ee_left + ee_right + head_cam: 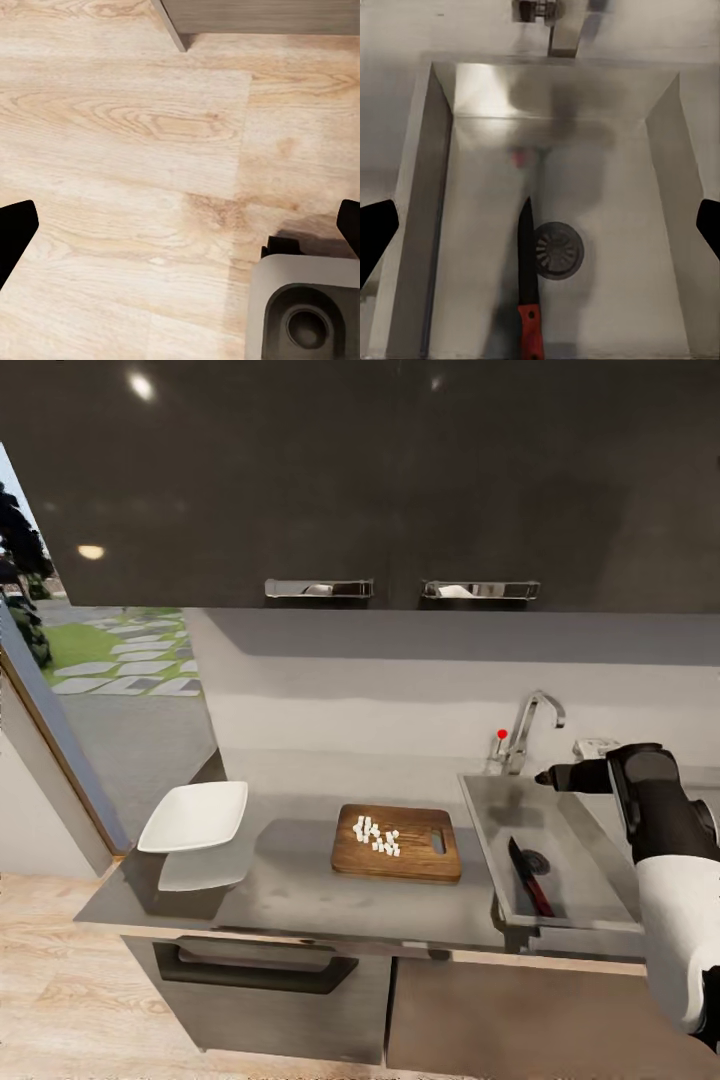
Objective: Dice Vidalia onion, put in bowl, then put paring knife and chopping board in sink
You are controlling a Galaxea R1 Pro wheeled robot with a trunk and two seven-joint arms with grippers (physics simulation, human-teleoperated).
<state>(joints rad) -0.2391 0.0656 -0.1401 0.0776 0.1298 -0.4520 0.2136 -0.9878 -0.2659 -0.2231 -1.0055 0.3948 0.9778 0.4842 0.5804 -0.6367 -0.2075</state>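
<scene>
- Paring knife (529, 877) lies flat on the floor of the sink (590, 850), blade toward the tap end, red handle toward the front wall. In the right wrist view the paring knife (528, 289) sits just beside the round drain (558, 250), blade edge about touching the drain's rim.
- Sink is set at the right end of the countertop (290, 885). Chrome tap (527, 728) with a red dot stands at the sink's back edge.
- Chopping board (398, 842) lies flat on the countertop, just beside the sink's left wall, about midway between the front and back edges.
- Diced onion (376, 834), a cluster of small white cubes, sits on the board's left half, away from the handle slot at the board's right end.
- Bowl (196, 815), white and squarish, stands near the countertop's left end, well apart from the board. Nothing visible inside it from the head view.
- Right gripper (540, 225) hangs above the sink basin, fingers spread wide with one dark fingertip (375, 236) at each side of its wrist view; it holds nothing. In the head view the right arm (660, 830) reaches over the sink's right side.
- Left gripper (180, 225) is also spread wide and holds nothing, pointed down at the light wood floor (127, 150), with part of the robot's grey base (304, 307) in the same view.
- Dark wall cabinets (380, 480) with two chrome handles hang above the countertop.
</scene>
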